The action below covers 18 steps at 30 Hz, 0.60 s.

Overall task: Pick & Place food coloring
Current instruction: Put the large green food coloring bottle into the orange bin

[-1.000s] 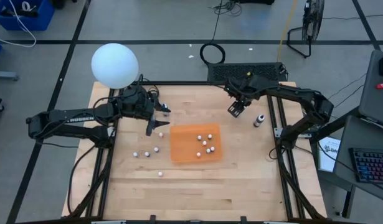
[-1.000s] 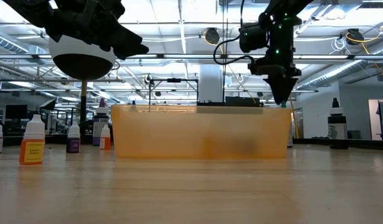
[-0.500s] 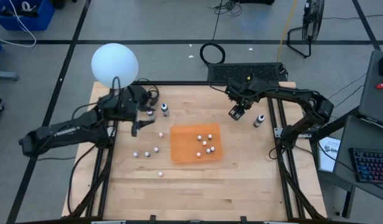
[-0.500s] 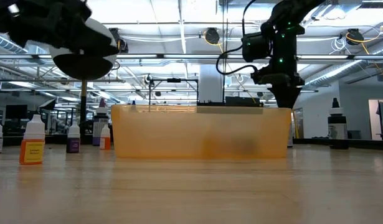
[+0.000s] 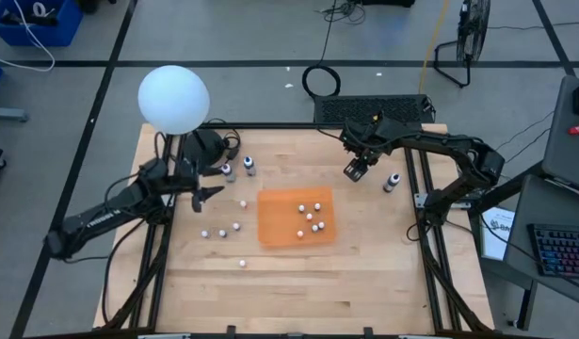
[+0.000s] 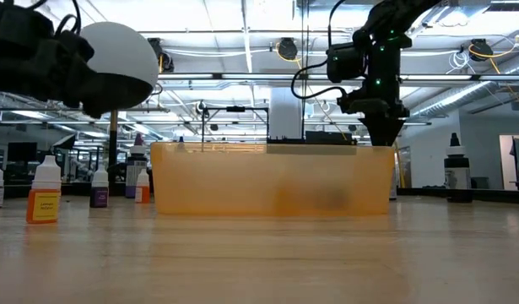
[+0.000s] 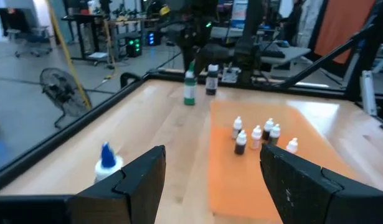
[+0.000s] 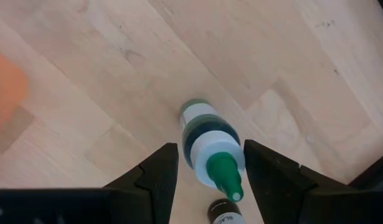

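The food coloring is a set of tiny bottles. Several stand on the orange mat (image 5: pixel 297 217), and several more stand on the wood left of it (image 5: pixel 223 232). Two taller ones (image 5: pixel 237 169) stand far left, and a dark one (image 5: pixel 392 182) stands at the right. A green bottle (image 8: pixel 208 146) stands upright on the table near the open fingers of my right gripper (image 5: pixel 355 169), which points down beside it. My left gripper (image 5: pixel 209 193) is open and empty, level, left of the mat (image 7: pixel 260 155). My right gripper has both fingers to one side of the green bottle, coming from above. I cannot tell whether either finger touches it. The bottle stands on the wood.
A big white globe (image 5: pixel 173 98) on a stalk stands at the far left corner, close to my left arm. A dark grille (image 5: pixel 374 107) lies behind the far edge. Black frame rails (image 5: pixel 423 235) run along both sides. The table's near half is bare wood (image 5: pixel 298 292).
My left gripper has drawn back from beside the mat toward the table's left edge and come down. It has tipped from slanting slightly down to level. The two taller bottles at the far left, partly under the arm before, now show whole.
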{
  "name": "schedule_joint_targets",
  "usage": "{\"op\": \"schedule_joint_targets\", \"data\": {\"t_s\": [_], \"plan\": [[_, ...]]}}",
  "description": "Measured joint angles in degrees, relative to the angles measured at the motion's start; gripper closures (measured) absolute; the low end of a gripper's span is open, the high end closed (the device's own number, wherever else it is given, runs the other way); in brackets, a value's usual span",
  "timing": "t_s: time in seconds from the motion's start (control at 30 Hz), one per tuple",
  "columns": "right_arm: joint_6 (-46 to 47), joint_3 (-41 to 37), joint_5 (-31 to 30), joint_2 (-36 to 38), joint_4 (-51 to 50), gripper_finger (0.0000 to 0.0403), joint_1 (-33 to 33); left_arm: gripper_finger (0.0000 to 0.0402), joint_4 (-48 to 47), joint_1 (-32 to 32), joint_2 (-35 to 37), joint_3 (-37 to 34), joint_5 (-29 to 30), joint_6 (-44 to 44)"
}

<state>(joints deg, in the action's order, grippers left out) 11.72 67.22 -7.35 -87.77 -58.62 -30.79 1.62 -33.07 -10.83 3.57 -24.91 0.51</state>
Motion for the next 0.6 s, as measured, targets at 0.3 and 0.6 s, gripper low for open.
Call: {"op": "schedule_joint_targets", "data": {"t_s": [0.3, 0.6], "plan": [[1.1, -1.0, 0.0, 0.0, 0.2, 0.0232, 0.0, 0.0144, 2.6, -0.8, 0.2, -2.9, 1.0, 2.1], [1.1, -4.6, 0.0, 0.0, 1.1, 0.0232, 0.0, 0.0144, 2.9, -0.8, 0.1, -2.9, 1.0, 1.5]]}}
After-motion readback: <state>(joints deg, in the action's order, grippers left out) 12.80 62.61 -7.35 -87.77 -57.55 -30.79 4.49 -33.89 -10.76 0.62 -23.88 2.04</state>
